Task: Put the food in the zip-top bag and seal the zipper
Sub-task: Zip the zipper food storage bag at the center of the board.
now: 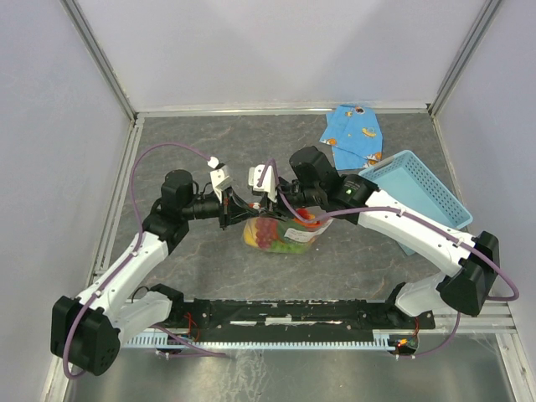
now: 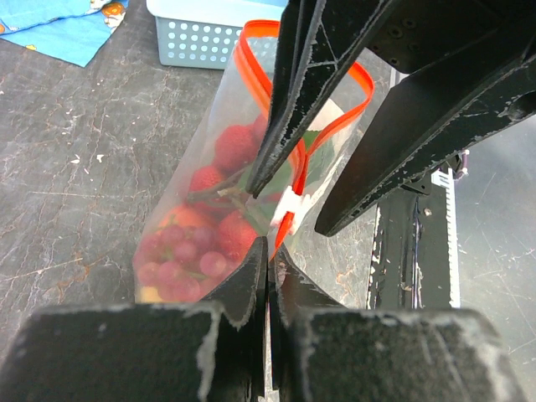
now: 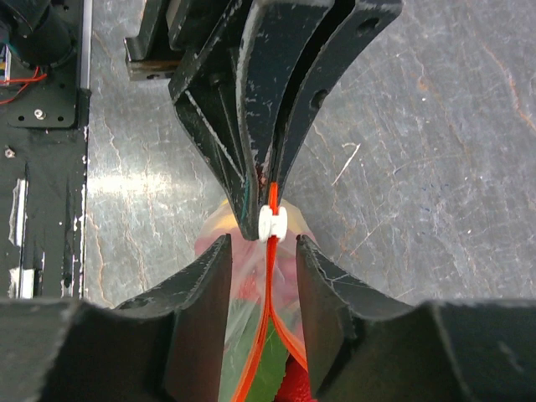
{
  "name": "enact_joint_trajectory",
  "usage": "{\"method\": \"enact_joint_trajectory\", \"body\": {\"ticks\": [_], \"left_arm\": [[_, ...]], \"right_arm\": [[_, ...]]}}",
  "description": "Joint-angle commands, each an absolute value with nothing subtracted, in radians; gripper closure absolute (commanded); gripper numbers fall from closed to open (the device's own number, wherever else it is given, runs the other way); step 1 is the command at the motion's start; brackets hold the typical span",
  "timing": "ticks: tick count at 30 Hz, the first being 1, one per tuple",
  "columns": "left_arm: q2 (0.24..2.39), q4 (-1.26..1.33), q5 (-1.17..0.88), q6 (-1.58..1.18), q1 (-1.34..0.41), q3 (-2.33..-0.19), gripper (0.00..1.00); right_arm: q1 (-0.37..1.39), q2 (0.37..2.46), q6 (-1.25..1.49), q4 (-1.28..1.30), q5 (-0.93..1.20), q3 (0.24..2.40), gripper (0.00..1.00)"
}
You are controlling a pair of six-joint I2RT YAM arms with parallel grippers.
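The zip-top bag (image 1: 280, 234) lies mid-table, held up at one end, with the food (image 2: 230, 151) inside: red strawberries, purple grapes (image 2: 180, 260) and a green leaf (image 3: 280, 377). My left gripper (image 2: 270, 253) is shut on the end of the orange-red zipper (image 2: 255, 59). The white end piece (image 3: 272, 222) sits right against the left fingers (image 3: 243, 126). My right gripper (image 3: 264, 251) is open, one finger on each side of the strip just behind the white piece, touching neither side. Behind that piece the two orange strips part and the mouth gapes.
A light-blue slotted basket (image 1: 419, 188) stands at the right, just beyond the bag in the left wrist view. A folded blue patterned cloth (image 1: 356, 134) lies at the back right. The black base rail (image 1: 293, 314) runs along the near edge.
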State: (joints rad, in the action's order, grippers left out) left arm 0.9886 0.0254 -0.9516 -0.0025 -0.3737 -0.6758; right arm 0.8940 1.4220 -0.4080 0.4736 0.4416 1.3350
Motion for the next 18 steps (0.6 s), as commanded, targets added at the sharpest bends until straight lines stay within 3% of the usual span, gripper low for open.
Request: {"method": "enact_joint_trajectory", "body": {"ticks": [1,4,10,15,18], "left_arm": [[0.951,0.095,-0.981,-0.002,-0.379,-0.687,0.97],[0.946,0.095,-0.977,-0.002,-0.379,-0.684,0.97],[0.937,0.078,-0.957,0.004,-0.379,-0.684,0.97],[0.925,0.071,-0.929,0.005,-0.378,-0.687,0.97],[0.914,0.063,-0.883,-0.001,-0.379,-0.686,0.97]], "right_arm": [[0.893,1.406,-0.406,0.395,0.471,1.368,0.55],[0.893,1.425,-0.405,0.387,0.479,1.381,0.56],[0.893,1.461,-0.405,0.386,0.504,1.405,0.69],[0.893,1.471,-0.410,0.407,0.507,1.417,0.90],[0.891,1.454,-0.449,0.466,0.451,1.413,0.94]]}}
